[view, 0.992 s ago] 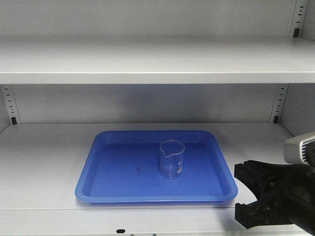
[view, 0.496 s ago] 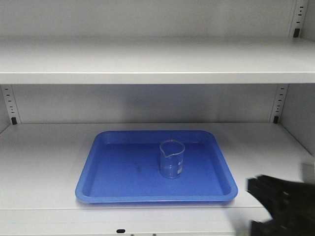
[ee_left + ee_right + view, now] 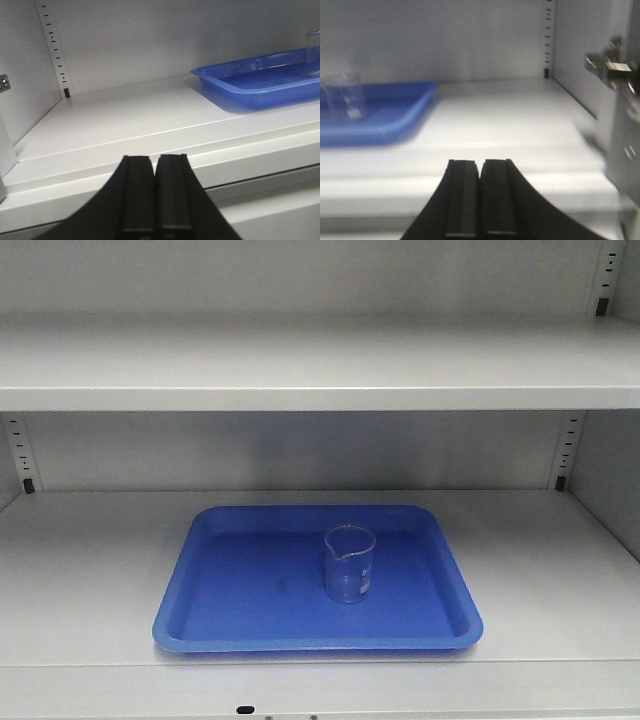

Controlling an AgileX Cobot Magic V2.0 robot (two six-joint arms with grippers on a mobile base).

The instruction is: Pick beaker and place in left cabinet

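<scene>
Beaker upright on blue tray, lower cabinet shelf; left pincer and right pincer closed, empty.

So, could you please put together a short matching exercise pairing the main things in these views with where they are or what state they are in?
Column 1:
1. beaker
2. blue tray
3. left end effector
4. upper shelf

Column 2:
A. bare, with nothing on it
B. standing upright inside the tray
C. lying flat on the lower shelf
D. closed, outside the front edge of the shelf

Pairs: 1-B, 2-C, 3-D, 4-A
</scene>
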